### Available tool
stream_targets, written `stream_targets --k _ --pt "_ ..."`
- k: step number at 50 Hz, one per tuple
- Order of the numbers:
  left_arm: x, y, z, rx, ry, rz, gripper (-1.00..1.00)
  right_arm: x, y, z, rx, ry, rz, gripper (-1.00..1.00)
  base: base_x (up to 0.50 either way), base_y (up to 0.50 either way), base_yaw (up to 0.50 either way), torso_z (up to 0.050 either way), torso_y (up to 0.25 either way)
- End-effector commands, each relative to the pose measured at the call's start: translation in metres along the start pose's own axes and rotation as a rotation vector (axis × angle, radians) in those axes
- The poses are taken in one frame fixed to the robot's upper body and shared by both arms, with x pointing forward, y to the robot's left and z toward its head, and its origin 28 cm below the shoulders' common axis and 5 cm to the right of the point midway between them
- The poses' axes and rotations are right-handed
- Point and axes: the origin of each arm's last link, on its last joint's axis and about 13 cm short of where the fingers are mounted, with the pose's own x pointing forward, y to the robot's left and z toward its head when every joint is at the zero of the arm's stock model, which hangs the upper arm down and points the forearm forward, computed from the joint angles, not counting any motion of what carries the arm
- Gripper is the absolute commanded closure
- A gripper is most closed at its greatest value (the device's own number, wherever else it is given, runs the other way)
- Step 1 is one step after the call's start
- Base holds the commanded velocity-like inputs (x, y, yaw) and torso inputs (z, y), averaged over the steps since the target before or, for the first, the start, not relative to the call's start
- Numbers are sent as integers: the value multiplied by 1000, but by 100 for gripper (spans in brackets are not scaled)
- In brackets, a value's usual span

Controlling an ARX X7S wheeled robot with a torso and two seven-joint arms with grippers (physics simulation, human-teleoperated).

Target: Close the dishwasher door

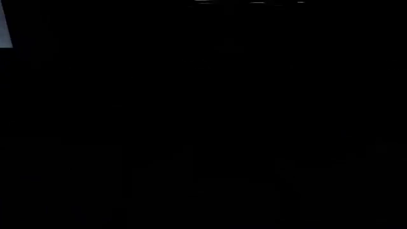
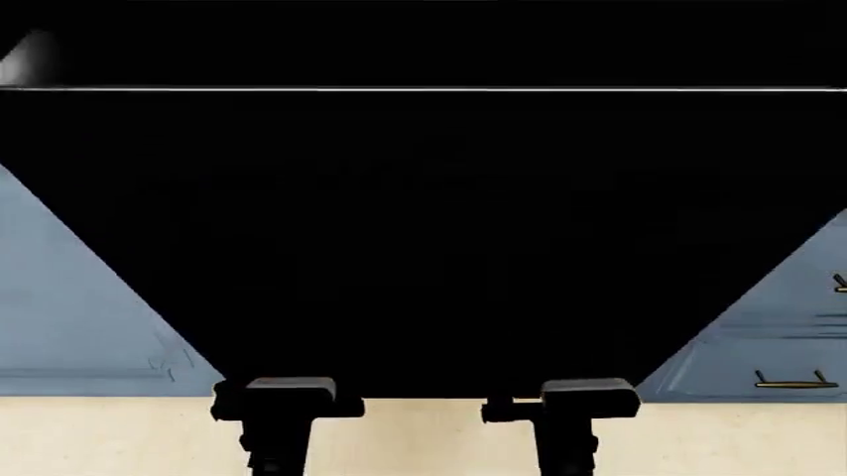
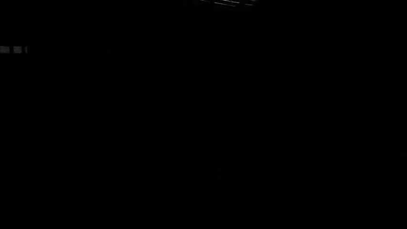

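The dishwasher door (image 2: 423,248) is a wide glossy black panel that fills most of the head view, with a thin silver strip (image 2: 423,89) running across near its far side. My left arm (image 2: 281,409) and right arm (image 2: 582,409) come up from below and end at the door's near edge. The fingers of both grippers are hidden by the door there. Both wrist views are almost wholly black, so neither shows any fingers or whether the grippers are open or shut.
Blue-grey cabinet fronts flank the door at left (image 2: 66,317) and right (image 2: 781,337), the right one with a small brass handle (image 2: 794,381). Beige floor (image 2: 423,441) lies below the door's near edge. A small grey patch (image 1: 5,28) shows in the left wrist view.
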Motion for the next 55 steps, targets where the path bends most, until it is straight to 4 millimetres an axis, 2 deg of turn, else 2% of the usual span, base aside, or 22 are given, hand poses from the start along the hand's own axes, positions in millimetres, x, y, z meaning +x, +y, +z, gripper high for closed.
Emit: stream_targets --k 1,18,29,40,53,55 --pt "28 -4 46 -33 -160 11 -100 35 -1 45 20 -173 -20 -100 0 0 0 0 11" --pt "37 -5 60 -18 -188 13 -100 47 -2 65 -14 -217 -1 -100 0 0 0 0 4" --pt "39 -6 68 -15 -201 11 -100 58 -10 71 -21 -222 -30 -100 1 0 0 0 3" --pt "58 -9 72 1 -189 13 -100 74 -17 74 -23 -205 -57 -100 2 0 0 0 3" --pt "65 -5 76 8 -191 24 -100 87 -16 88 -43 -224 -49 -100 3 0 0 0 2" --pt "66 -5 77 9 -194 26 -100 88 -17 90 1 -214 -47 -100 12 0 4 0 0"
